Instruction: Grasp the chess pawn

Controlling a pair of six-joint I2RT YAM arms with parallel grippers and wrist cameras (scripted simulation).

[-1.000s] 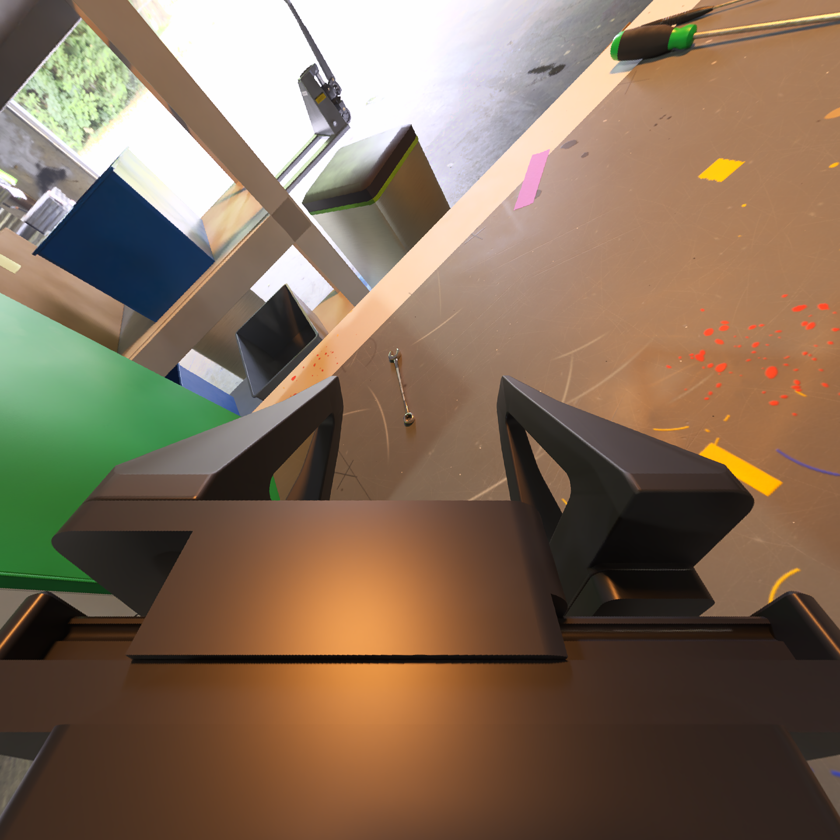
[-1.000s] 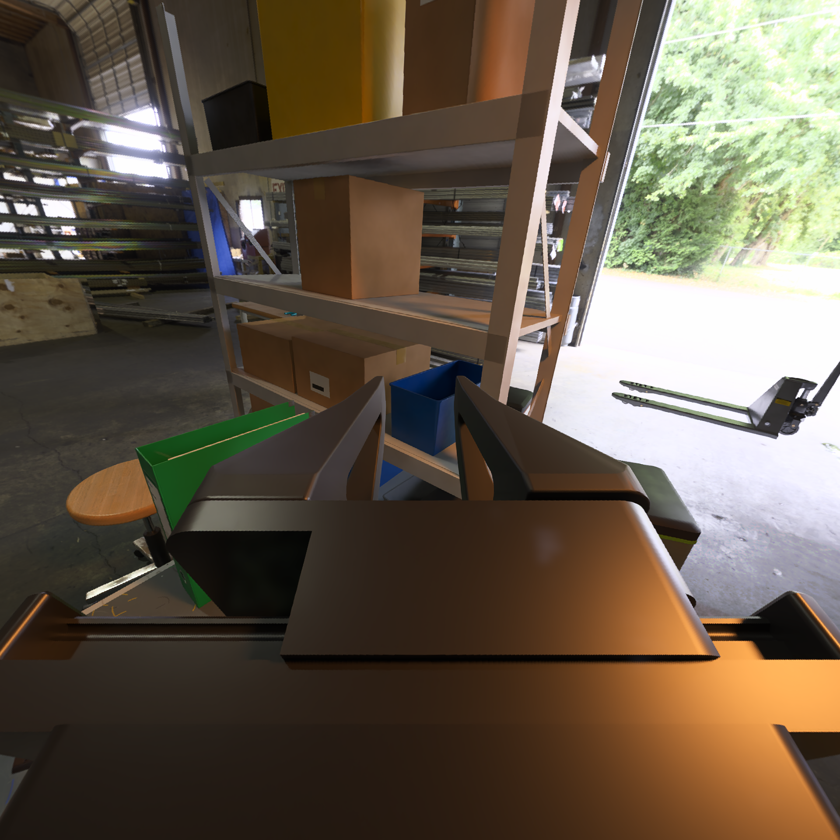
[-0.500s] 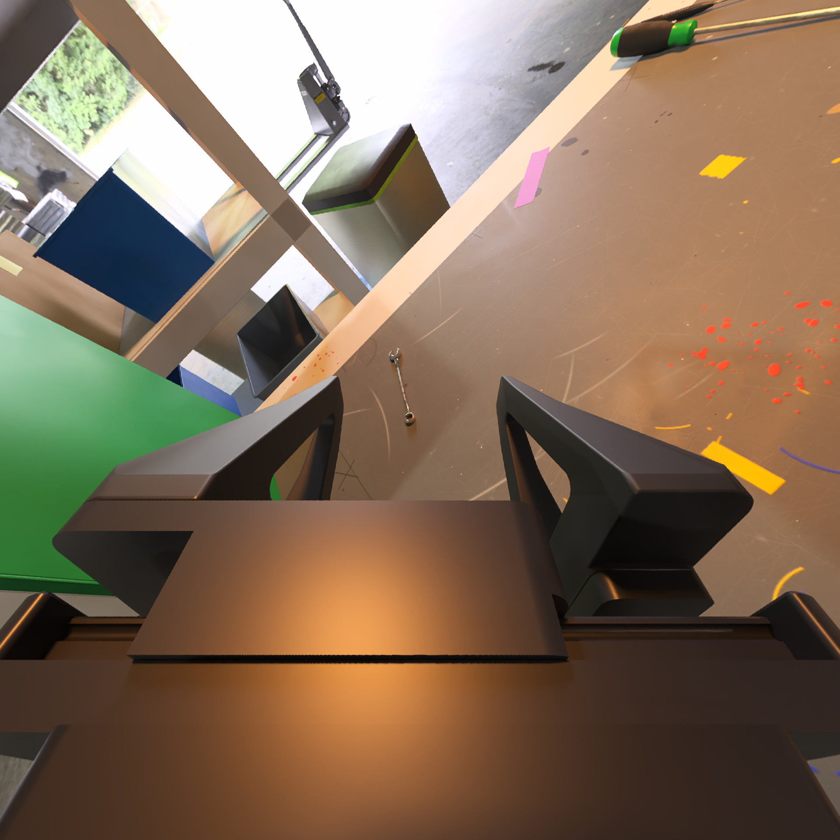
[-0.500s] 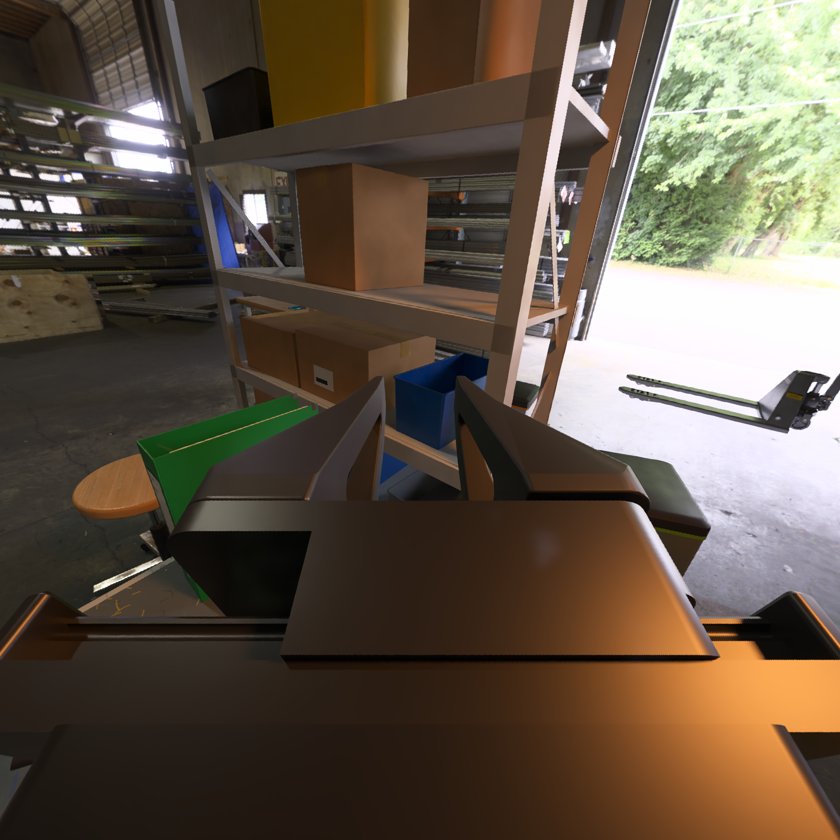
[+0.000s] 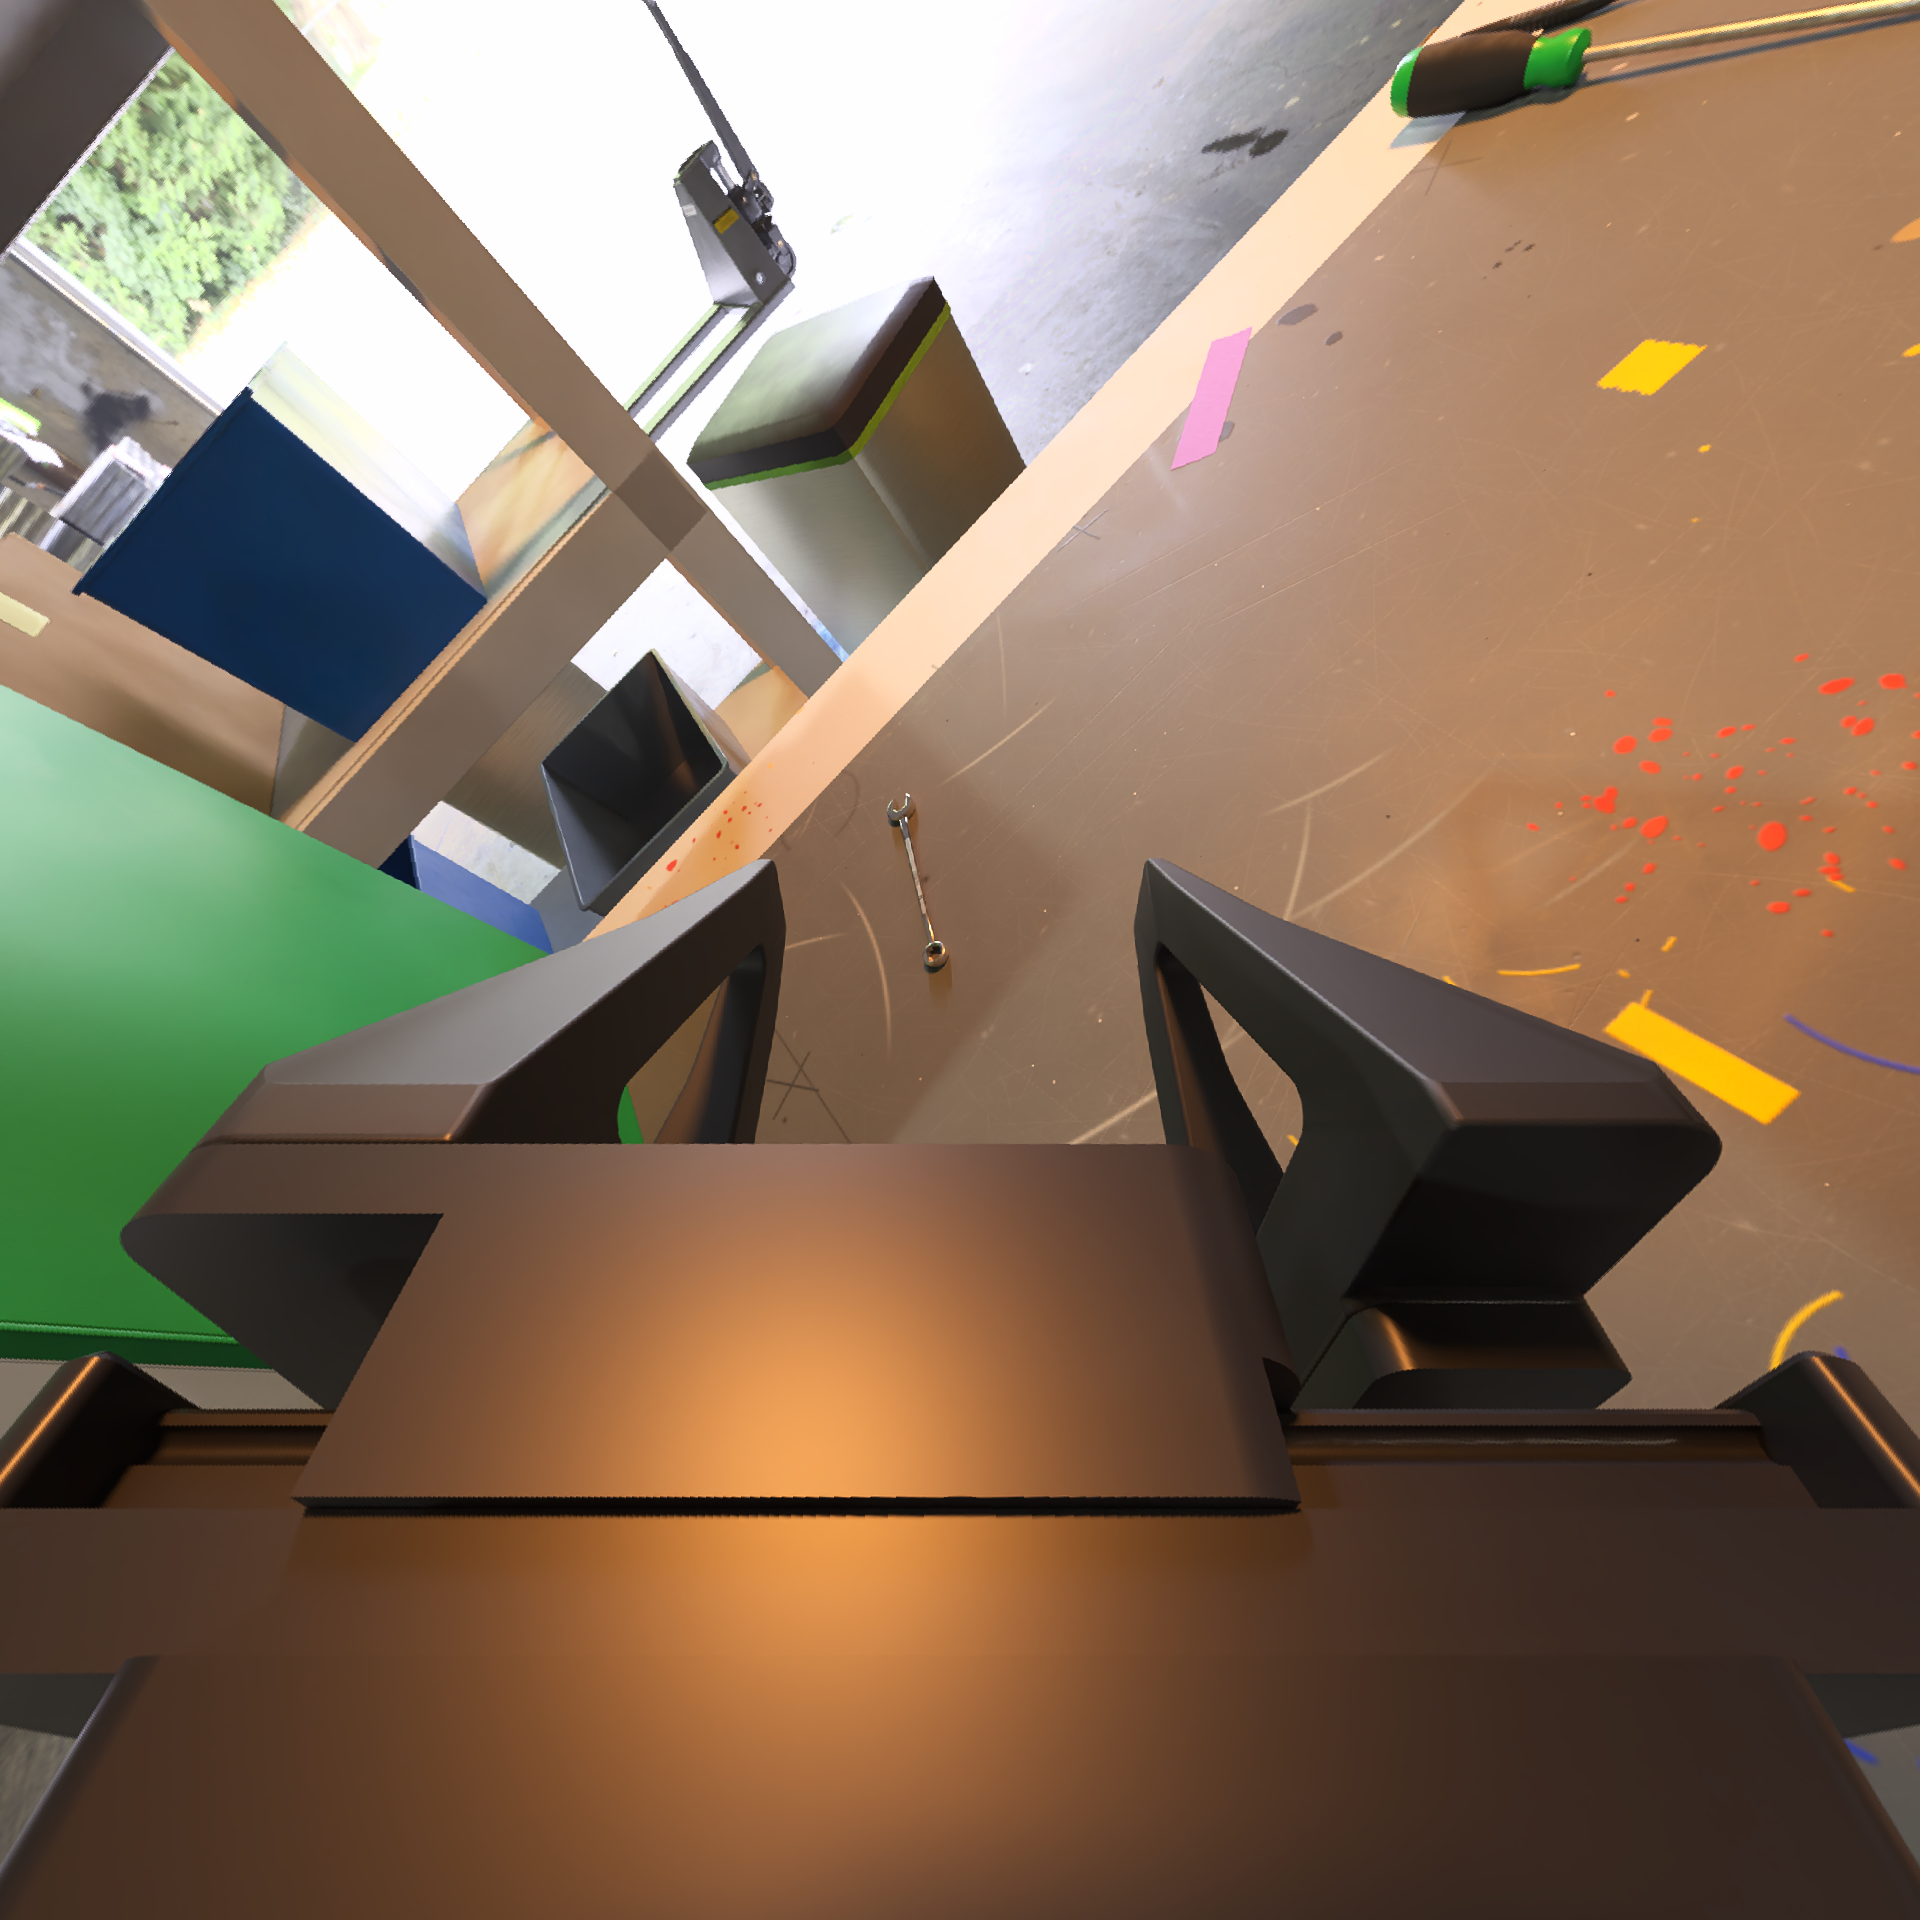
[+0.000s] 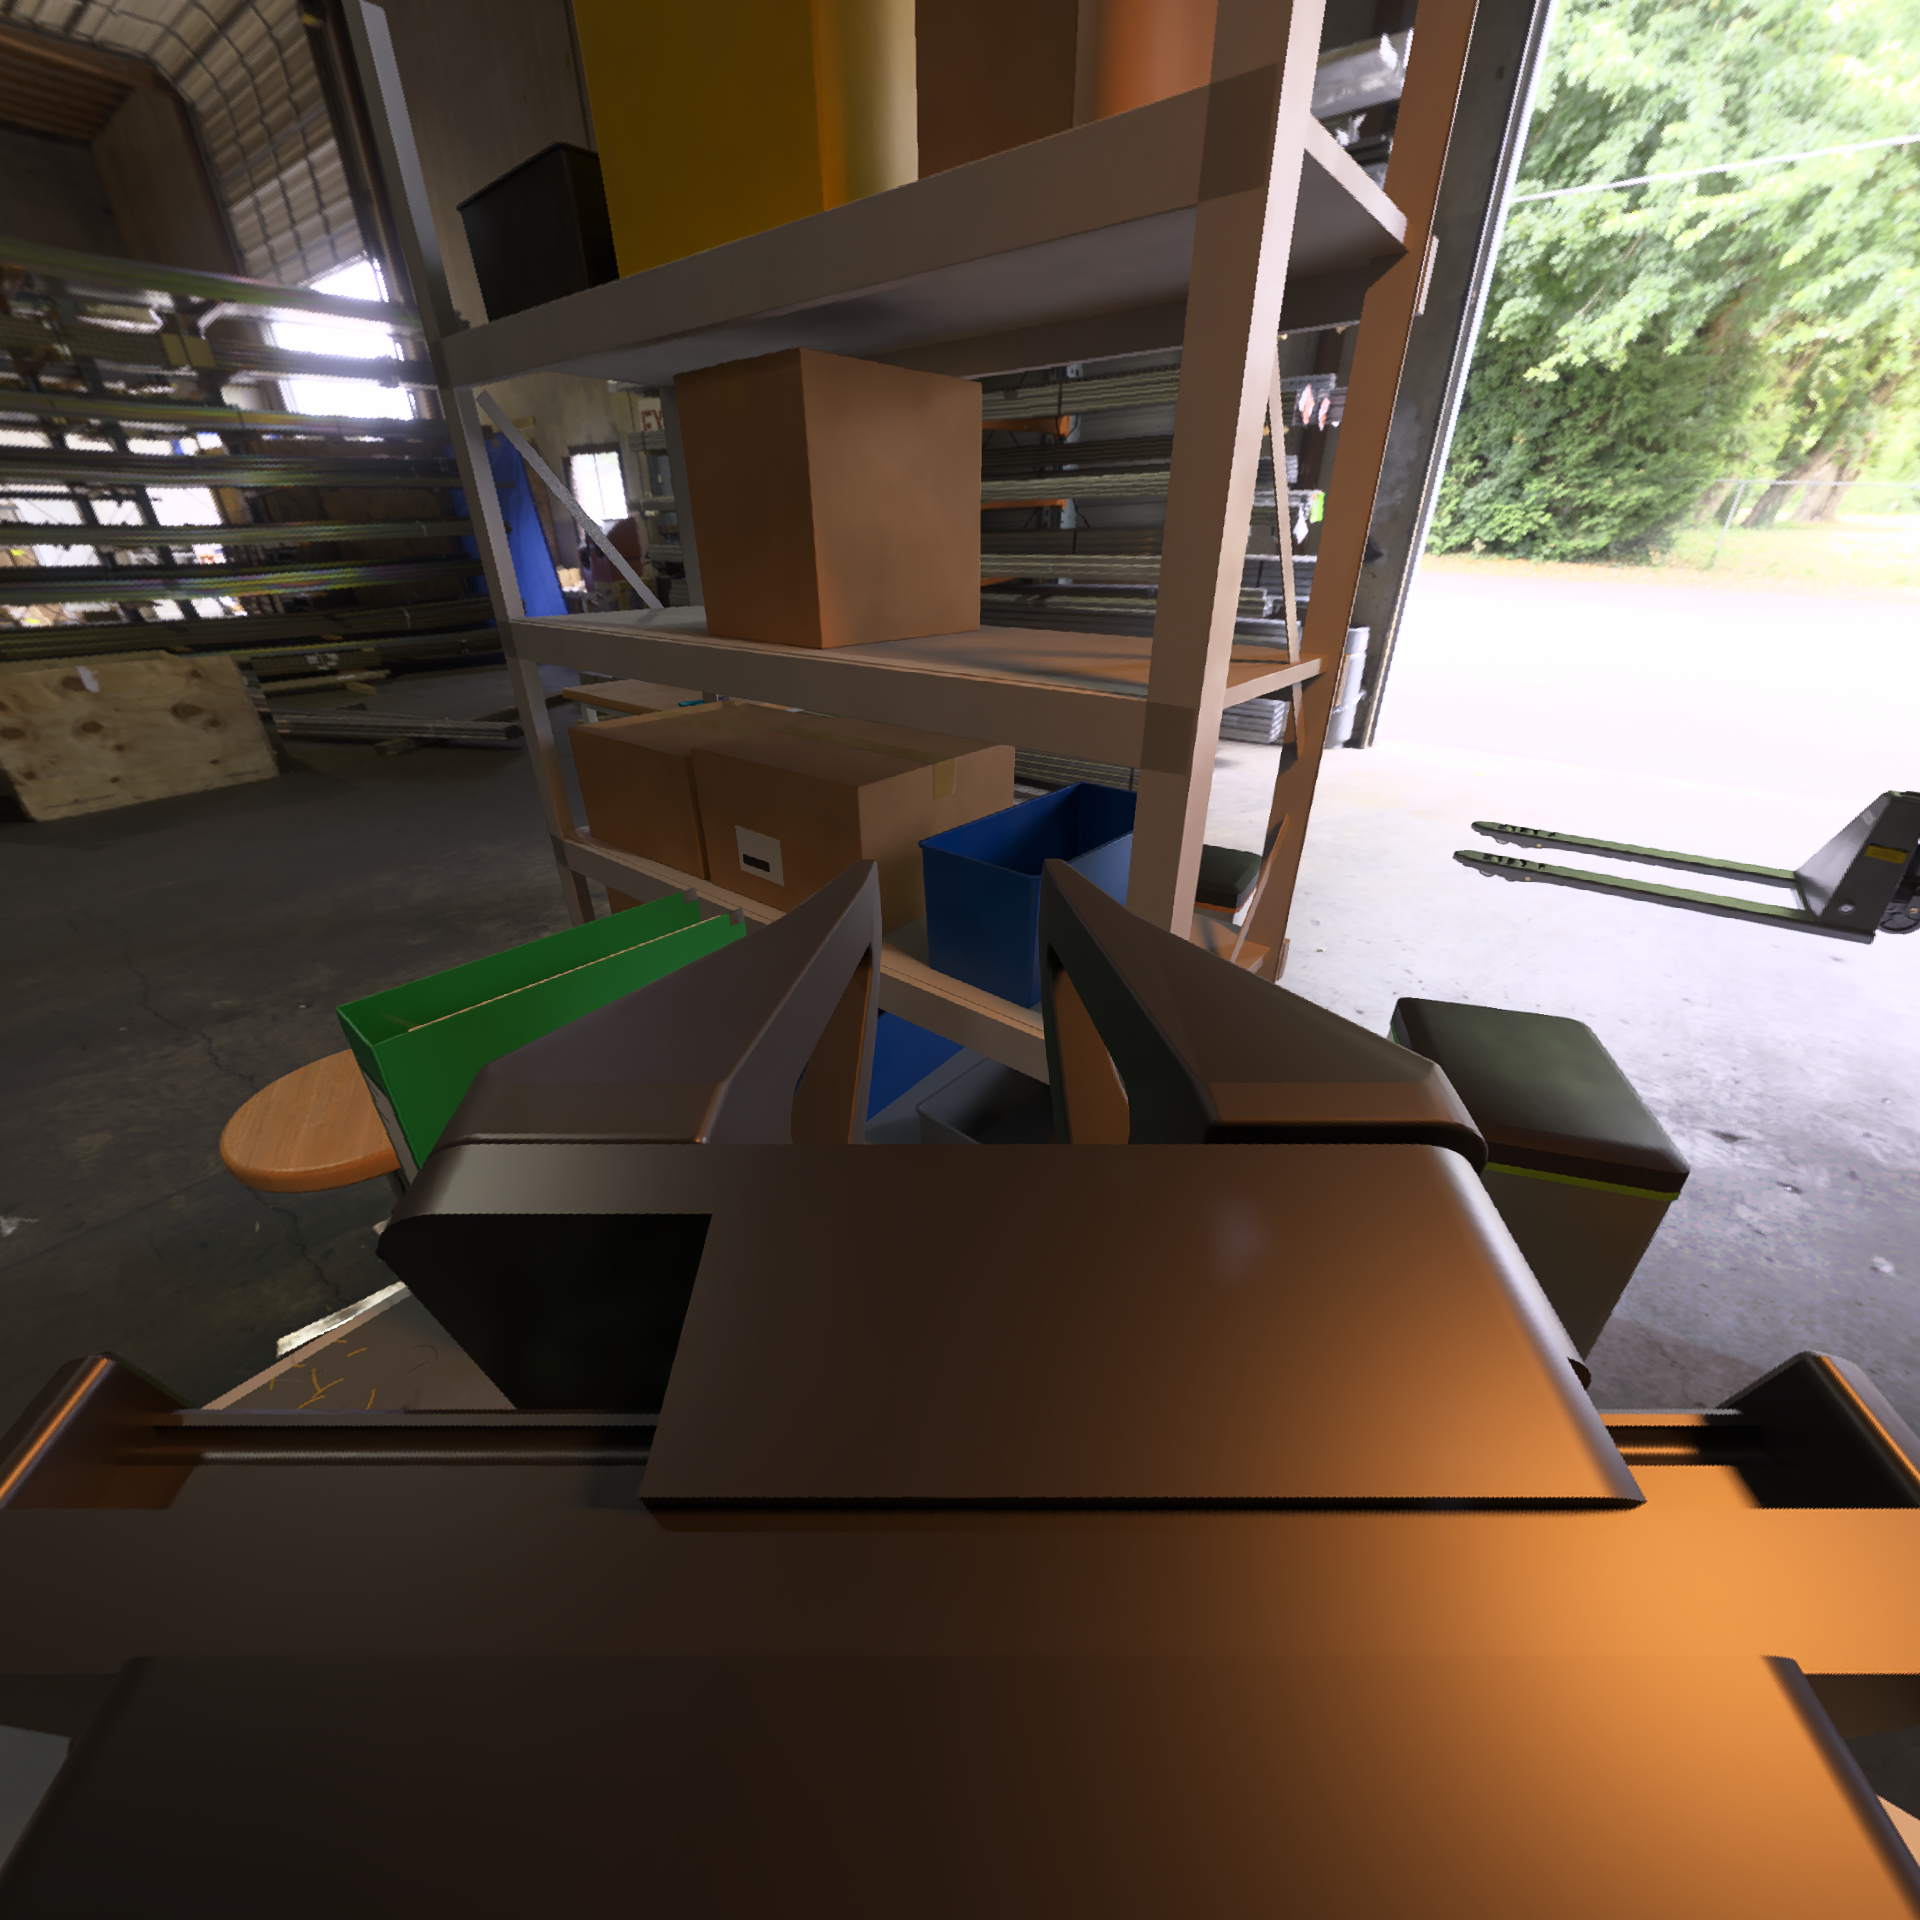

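Above the counter [image 5: 1455, 623], the left pincer [image 5: 956, 883] stands wide and empty, a small wrench [image 5: 916, 883] lying between its fingers; screwdriver [image 5: 1486, 68] at 1 o'clock. Right pincer [image 6: 961, 883], narrow with a gap, faces shelving [image 6: 1195, 520]. Pawn: in neither view.

Right gripper [image 6: 961, 883] fingers [image 6: 831, 997] narrowly apart, empty, facing shelving [image 6: 1184, 520], blue bin [image 6: 997, 894]

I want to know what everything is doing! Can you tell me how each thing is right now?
Left hand: open, empty, above the table.
Right hand: open, empty, raised, facing shelves.
Wrench: lying flat on the table.
Screwdriver: lying flat near the table's edge.
Green box: open-topped.
Chess pawn: not visible.
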